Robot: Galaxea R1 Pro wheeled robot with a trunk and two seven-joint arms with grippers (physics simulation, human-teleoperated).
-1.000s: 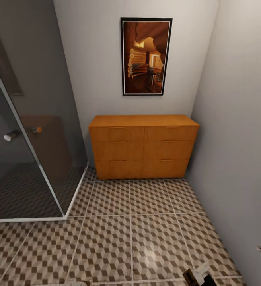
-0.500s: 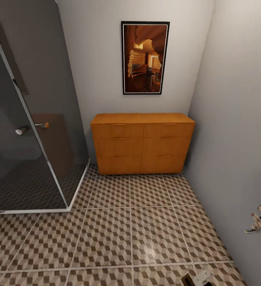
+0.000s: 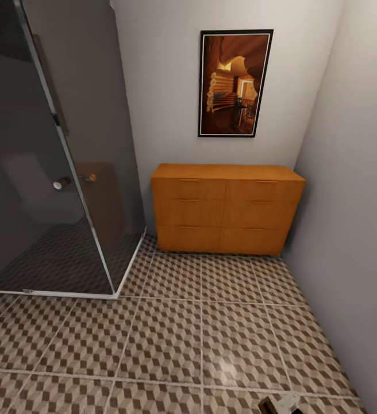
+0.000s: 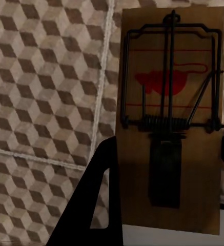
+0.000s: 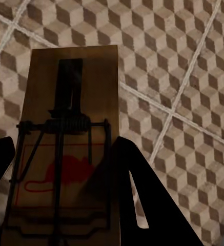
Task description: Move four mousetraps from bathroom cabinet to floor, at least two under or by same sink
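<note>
Cabinet point(image 3: 227, 210) against far wall, cube-tiled floor point(image 3: 200, 339) before it. Left pincer point(image 4: 163, 205) grips mousetrap point(image 4: 169, 118); right pincer point(image 5: 60, 195) grips second trap point(image 5: 68, 148).

— How's the light from my head?
— Soft and even; a pale glare patch sits on the floor point(image 3: 226, 368), and the shower glass point(image 3: 50, 172) is dark with faint reflections. Walls lean outward at the edges.
— And my wrists?
— Dimmer. Each trap point(image 4: 170, 113) point(image 5: 70, 148) looks shaded, my fingers near-black silhouettes, all sharp
</note>
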